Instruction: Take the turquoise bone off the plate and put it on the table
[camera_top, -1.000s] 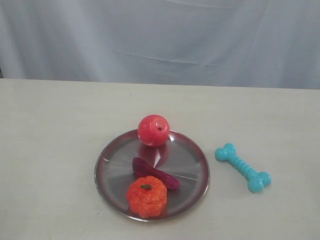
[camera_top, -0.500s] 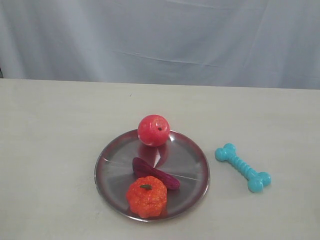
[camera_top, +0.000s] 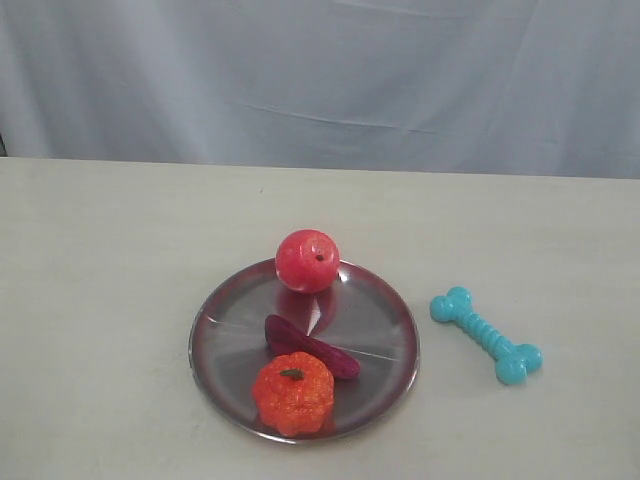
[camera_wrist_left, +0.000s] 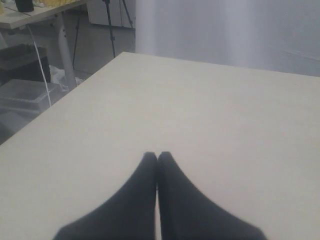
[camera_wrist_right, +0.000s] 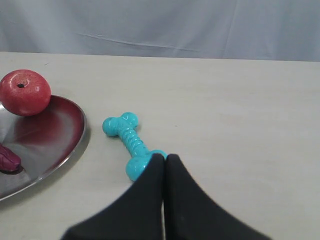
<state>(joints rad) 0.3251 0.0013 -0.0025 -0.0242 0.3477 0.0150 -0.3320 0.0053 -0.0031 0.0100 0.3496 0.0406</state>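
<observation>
One turquoise bone lies flat on the table, to the right of the plate in the exterior view and clear of its rim, set on a slant with one knobbed end nearer the plate and the other farther out. The single silver plate carries three toys: one red apple at its far edge, one orange pumpkin at its near edge, and one dark purple piece lying between them, touching the pumpkin. A grey cloth hangs behind the table. The left gripper has its two dark fingers pressed tip to tip with nothing between them, above bare tabletop. The right gripper is likewise closed and empty, its tips covering part of one knob of the bone; whether they touch it cannot be told.
</observation>
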